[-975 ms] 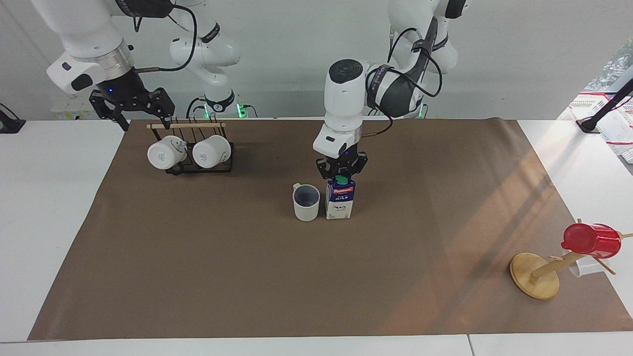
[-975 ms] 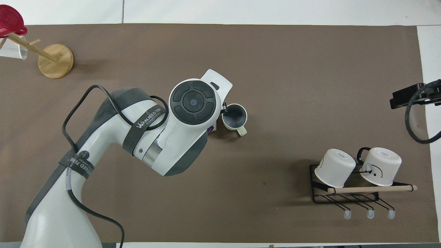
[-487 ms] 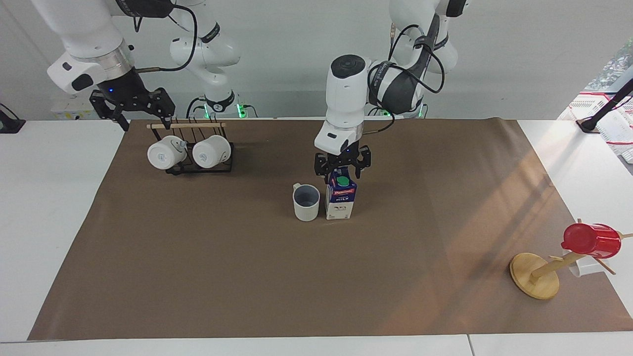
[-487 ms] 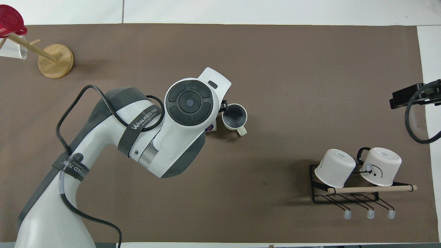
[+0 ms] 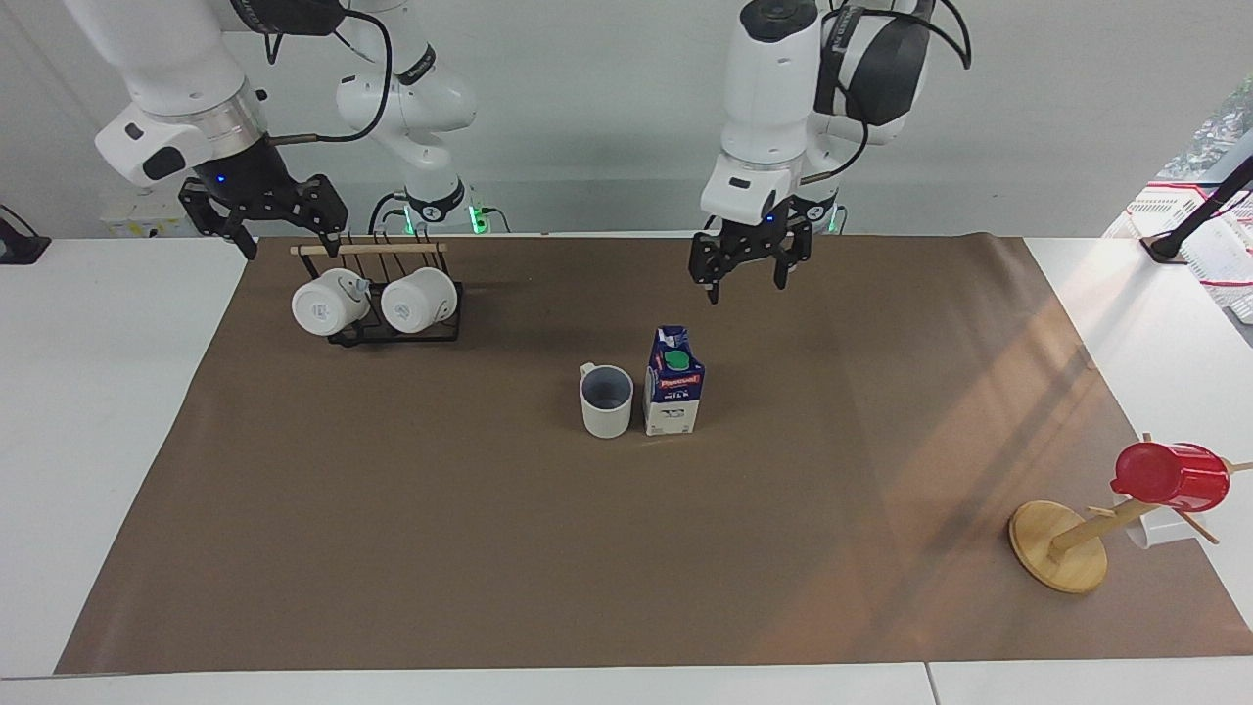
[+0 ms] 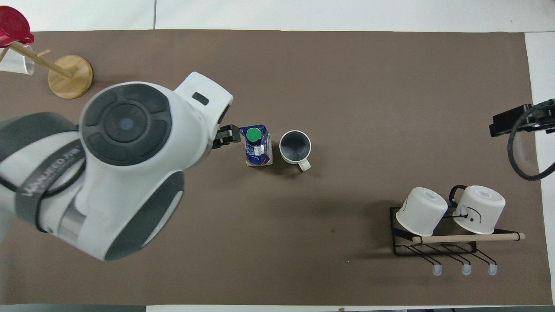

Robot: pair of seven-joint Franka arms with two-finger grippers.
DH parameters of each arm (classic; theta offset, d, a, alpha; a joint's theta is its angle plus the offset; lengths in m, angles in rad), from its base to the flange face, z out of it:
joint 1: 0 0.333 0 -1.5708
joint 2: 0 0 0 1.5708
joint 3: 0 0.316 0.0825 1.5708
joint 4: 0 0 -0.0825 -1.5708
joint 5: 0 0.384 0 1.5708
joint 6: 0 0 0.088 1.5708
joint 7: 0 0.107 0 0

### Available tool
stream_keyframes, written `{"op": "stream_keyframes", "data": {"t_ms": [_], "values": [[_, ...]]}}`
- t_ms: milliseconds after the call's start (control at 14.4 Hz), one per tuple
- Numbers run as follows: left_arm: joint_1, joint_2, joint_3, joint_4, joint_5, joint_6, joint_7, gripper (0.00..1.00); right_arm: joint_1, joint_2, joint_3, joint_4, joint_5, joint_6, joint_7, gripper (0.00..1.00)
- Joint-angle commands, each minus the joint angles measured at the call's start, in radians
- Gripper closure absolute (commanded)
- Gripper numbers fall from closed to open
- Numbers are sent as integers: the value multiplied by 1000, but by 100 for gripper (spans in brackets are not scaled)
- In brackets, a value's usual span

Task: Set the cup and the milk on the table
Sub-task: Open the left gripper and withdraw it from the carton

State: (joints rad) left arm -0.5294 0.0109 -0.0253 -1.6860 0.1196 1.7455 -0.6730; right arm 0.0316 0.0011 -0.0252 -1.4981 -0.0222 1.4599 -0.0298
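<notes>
Facing view: milk (image 5: 673, 382) stands upright on the table (image 5: 108, 392), just beside the cup (image 5: 606, 399), below the left gripper (image 5: 747, 272), which hangs open and empty. Right gripper (image 5: 262, 217) waits open, empty, over the mug rack (image 5: 392, 294), well apart.

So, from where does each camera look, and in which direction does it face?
Facing view: high across the table, looking at both robots; both arms show, left gripper open above the milk, right gripper open over the mug rack.
Overhead view: above the robots' end, looking steeply down; the left arm's wrist fills its left part.
Shared: milk, cup, rack.
</notes>
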Motion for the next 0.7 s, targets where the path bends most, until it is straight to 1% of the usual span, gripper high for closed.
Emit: {"op": "stream_keyframes", "data": {"t_ms": [0,209,418,487,627], "values": [[139,-48,-1,-46,-58,-46,197,0,-4,-6,5,-11,-8,8,-24,0],[294,-69,2,-44,-92,-60,398,0,-6,-6,4,-11,1,8,-15,0],[455,-71,7,-2,-150,-83,614,0,-13,-6,4,-8,7,4,-15,0],[483,-66,7,23,-150,-96,662,0,-13,-6,4,-10,7,2,-15,0],[526,-60,7,69,-146,-135,693,0,-10,-6,4,-10,7,2,-12,0]]}}
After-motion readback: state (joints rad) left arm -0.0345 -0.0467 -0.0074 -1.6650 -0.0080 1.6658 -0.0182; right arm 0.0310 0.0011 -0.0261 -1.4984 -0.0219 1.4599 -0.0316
